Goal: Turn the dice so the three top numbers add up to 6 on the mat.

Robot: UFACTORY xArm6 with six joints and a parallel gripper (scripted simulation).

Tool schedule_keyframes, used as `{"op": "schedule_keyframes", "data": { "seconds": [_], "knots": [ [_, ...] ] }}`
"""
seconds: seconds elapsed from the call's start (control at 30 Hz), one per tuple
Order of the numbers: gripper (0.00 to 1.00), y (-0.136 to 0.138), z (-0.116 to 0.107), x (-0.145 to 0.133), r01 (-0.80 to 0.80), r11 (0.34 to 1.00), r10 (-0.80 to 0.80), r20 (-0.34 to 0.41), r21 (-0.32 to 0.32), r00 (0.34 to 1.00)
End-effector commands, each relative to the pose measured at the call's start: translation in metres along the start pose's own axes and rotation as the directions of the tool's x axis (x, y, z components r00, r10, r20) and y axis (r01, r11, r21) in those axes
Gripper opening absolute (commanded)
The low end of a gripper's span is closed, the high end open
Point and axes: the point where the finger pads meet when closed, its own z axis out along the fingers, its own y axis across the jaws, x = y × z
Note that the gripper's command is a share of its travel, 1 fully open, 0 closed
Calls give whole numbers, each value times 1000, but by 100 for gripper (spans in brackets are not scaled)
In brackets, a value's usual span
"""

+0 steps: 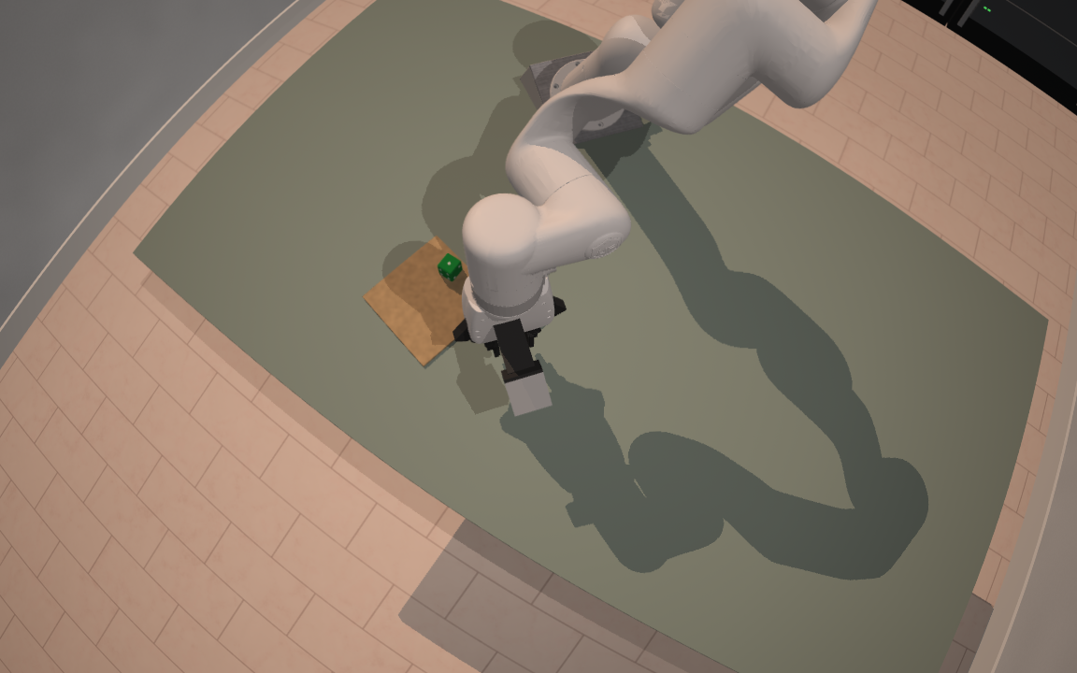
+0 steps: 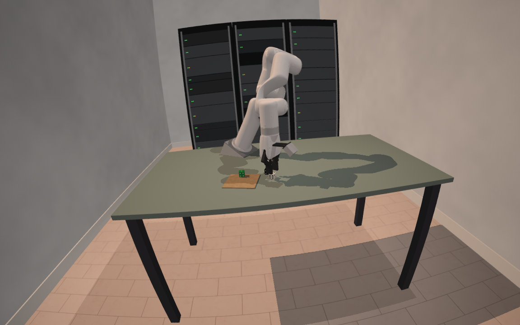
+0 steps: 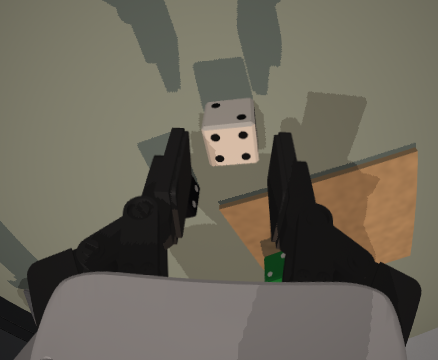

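gripper point(image 3: 229, 170): black angular fingers parted, holding nothing, poised over white die | white die point(image 3: 230, 131): smooth cube, black pips, on matte olive table point(image 2: 197, 193) just off mat | mat point(image 1: 412, 305): flat tan square, grainy | green die point(image 1: 450, 266): on mat

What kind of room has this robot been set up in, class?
Probably a server room or lab corner: tall black server racks with small lights stand behind a single table, with bare walls and a tiled floor.
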Motion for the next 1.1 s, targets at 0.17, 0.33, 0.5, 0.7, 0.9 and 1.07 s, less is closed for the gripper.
{"op": "schedule_keyframes", "data": {
  "seconds": [0.17, 0.33, 0.5, 0.7, 0.9, 1.07],
  "knots": [
    [42, 1, -1, 1, 1, 1000, -1, -2, -2, 1000],
    [42, 1, -1, 1, 1, 1000, -1, -2, -2, 1000],
    [42, 1, -1, 1, 1, 1000, -1, -2, -2, 1000],
    [42, 1, 1, 1, 1, 1000, -1, -2, -2, 1000],
    [42, 1, 7, 1, 1, 1000, -1, -2, -2, 1000],
    [42, 1, 15, 1, 1, 1000, -1, -2, -2, 1000]
  ]
}}
